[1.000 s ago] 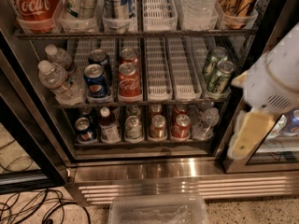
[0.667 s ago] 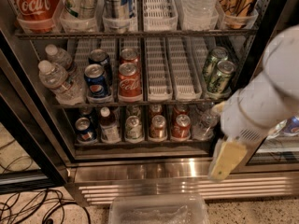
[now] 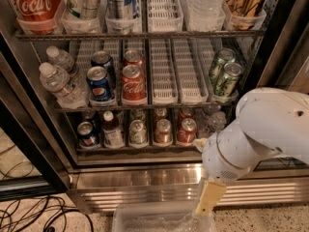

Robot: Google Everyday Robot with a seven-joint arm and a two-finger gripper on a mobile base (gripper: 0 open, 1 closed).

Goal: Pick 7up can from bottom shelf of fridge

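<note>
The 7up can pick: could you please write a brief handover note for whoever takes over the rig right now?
The gripper hangs low, in front of the steel base of the fridge, right of centre, well apart from the can.
The 7up can stands upright at the front of the bottom shelf, just right of a small bottle.
Done: nothing grasped yet.
Left: bring the gripper to shelf height, reach in, grasp the can, draw it out.

White arm (image 3: pixel 270 129): smooth rounded glossy shell, fat cylinder joint, thin grey seam ring at the end. Pale cream-yellow flat pincer (image 3: pixel 207 202) under that joint, low in view, right of centre.
</note>
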